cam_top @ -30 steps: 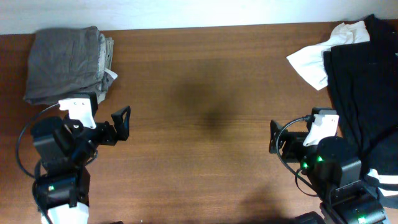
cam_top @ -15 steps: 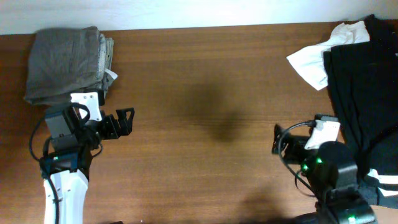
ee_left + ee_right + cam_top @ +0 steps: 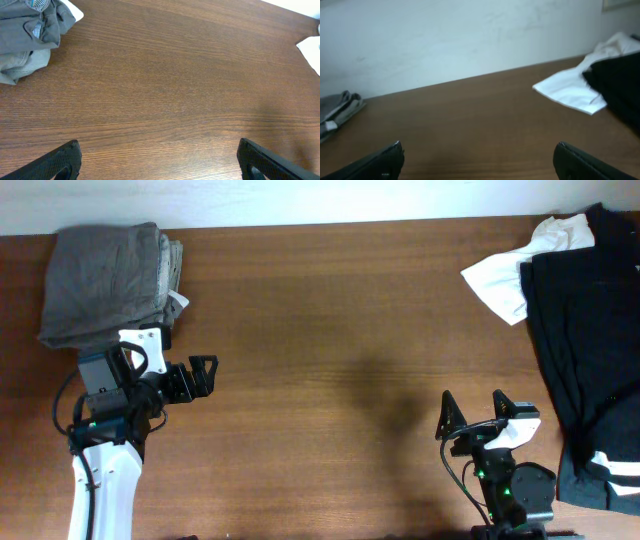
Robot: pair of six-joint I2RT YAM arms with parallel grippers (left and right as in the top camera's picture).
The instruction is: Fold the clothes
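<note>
A folded pile of grey clothes (image 3: pixel 105 280) lies at the table's back left, a beige layer showing at its right edge; its corner shows in the left wrist view (image 3: pixel 27 35) and far off in the right wrist view (image 3: pixel 337 112). A black garment (image 3: pixel 590 320) and a white one (image 3: pixel 510 270) lie unfolded at the right; both show in the right wrist view, white (image 3: pixel 570 87), black (image 3: pixel 617 82). My left gripper (image 3: pixel 203 375) is open and empty just below the grey pile. My right gripper (image 3: pixel 470 408) is open and empty at the front right, beside the black garment.
The brown wooden table (image 3: pixel 340 360) spreads between the two piles. A white wall (image 3: pixel 460 35) stands behind the table's far edge. A white label (image 3: pixel 179 299) sticks out of the grey pile.
My right arm has drawn back toward the front edge and tilted up, its fingers now spread wide. My left arm has moved down and slightly right, still open.
</note>
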